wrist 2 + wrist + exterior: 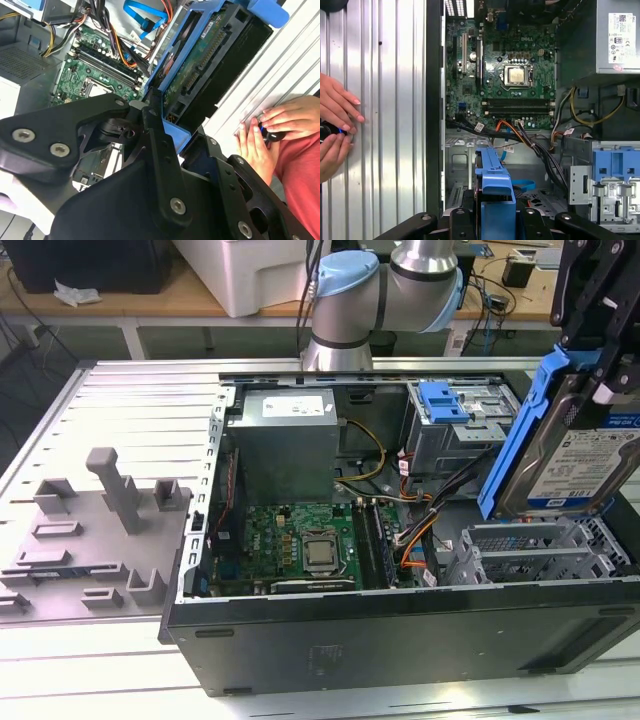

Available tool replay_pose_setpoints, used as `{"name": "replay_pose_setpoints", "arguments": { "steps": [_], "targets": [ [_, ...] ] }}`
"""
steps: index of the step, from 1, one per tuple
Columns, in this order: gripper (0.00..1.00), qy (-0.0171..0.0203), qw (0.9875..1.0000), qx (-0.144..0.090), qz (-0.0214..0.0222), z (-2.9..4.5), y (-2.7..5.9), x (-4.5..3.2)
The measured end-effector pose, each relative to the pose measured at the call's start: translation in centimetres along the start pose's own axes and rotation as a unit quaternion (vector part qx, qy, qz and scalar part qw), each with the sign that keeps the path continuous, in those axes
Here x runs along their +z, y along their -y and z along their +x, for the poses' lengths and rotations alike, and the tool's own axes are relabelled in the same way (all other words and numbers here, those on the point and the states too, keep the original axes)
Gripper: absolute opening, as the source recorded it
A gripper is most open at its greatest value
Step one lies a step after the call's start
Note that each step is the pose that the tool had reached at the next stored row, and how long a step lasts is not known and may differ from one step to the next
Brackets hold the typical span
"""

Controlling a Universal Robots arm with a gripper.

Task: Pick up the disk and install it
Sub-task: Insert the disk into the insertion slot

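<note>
The disk [575, 465], a silver drive with a white-and-blue label in blue side rails, hangs tilted on edge at the exterior view's right. It is just above the grey drive cage [540, 550] in the front corner of the open computer case [400, 640]. My gripper [588, 380] comes down from above and is shut on the disk's upper end. In the second wrist view the disk [200, 60] shows its green circuit side, reaching away from the gripper [167, 127]. In the first wrist view its blue rail edge [492, 175] stands between the black fingers [462, 220].
A blue plastic bracket [445, 400] tops the rear grey cage. The motherboard [300, 540], bundled cables [420, 525] and power supply [290, 435] fill the case. Grey fixture blocks [110, 510] stand on the ribbed table at the exterior view's left. A person's hands [335, 125] rest beside the case.
</note>
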State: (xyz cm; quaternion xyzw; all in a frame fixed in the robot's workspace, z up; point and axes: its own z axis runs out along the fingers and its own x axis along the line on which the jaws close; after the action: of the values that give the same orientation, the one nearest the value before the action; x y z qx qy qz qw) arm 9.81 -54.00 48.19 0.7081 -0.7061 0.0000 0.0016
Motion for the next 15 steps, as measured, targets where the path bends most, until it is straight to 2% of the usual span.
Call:
{"name": "replay_pose_setpoints", "arguments": {
  "steps": [15],
  "targets": [
    [0.37, 0.0, 1.0, 0.0, 0.0, 0.0, 0.23, 0.56]
  ]
}}
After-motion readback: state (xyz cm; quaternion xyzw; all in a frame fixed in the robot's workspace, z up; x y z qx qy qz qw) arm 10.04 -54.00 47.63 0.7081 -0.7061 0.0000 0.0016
